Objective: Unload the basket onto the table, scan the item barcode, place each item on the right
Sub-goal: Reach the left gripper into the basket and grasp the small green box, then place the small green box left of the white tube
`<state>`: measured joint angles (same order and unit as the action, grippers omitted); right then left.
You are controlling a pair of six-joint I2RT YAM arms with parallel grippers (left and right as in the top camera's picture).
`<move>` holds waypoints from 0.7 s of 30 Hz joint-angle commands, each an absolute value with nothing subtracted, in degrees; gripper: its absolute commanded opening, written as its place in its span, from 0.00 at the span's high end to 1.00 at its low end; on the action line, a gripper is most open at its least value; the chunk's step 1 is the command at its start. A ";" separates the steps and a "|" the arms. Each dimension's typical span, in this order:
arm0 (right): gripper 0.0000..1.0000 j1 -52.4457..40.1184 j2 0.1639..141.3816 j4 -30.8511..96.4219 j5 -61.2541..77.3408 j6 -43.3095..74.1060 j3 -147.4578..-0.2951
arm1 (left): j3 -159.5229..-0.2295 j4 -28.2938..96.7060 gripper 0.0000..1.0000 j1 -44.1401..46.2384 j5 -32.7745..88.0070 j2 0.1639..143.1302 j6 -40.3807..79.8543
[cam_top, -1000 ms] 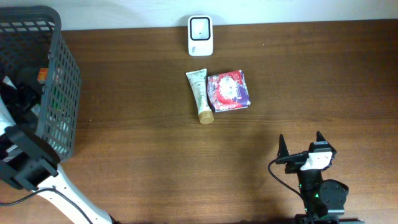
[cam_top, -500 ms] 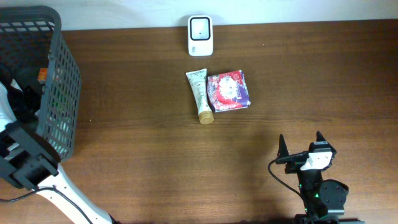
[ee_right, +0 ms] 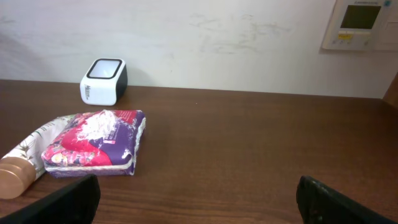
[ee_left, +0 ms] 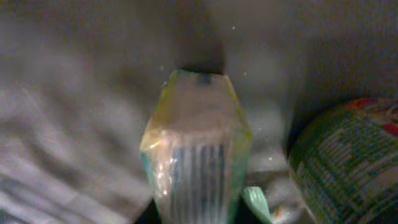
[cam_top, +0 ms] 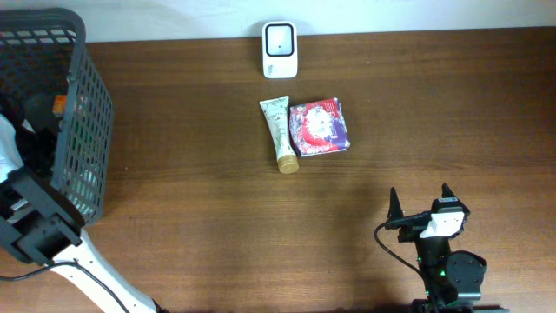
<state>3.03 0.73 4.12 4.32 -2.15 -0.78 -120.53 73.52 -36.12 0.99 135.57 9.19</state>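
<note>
In the left wrist view, a glossy pouch (ee_left: 196, 155) with yellow-green edges and dark vertical stripes fills the middle, lying inside the basket. My left gripper (ee_left: 196, 214) is shut on its near end, with a dark finger showing at each side. In the overhead view that gripper shows inside the basket. The white barcode scanner (cam_top: 280, 49) stands at the table's far edge and also shows in the right wrist view as the scanner (ee_right: 104, 81). My right gripper (cam_top: 421, 202) rests near the front edge, open and empty, its fingertips (ee_right: 68, 199) wide apart.
A cream tube with a gold cap (cam_top: 279, 133) and a red-purple packet (cam_top: 319, 127) lie side by side just in front of the scanner. Inside the basket, a green printed round package (ee_left: 348, 162) sits right of the pouch. The dark mesh basket occupies the far left.
My left arm has shifted slightly inside the basket. The right arm and the things on the table have not moved.
</note>
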 commanded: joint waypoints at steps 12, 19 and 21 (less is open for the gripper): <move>0.01 3.40 0.36 4.23 4.21 -2.35 -0.32 | -169.90 95.02 1.00 -38.15 11.64 135.72 17.76; 0.01 3.40 0.36 4.21 4.21 -2.35 -0.32 | -179.83 96.55 1.00 -35.48 33.69 132.73 17.76; 0.01 3.40 0.36 4.21 4.21 -2.35 -0.32 | -179.67 96.71 1.00 -31.97 43.38 132.73 11.11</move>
<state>3.03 0.73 4.12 4.32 -2.13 -0.78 -179.08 96.53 -35.83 30.46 134.26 16.86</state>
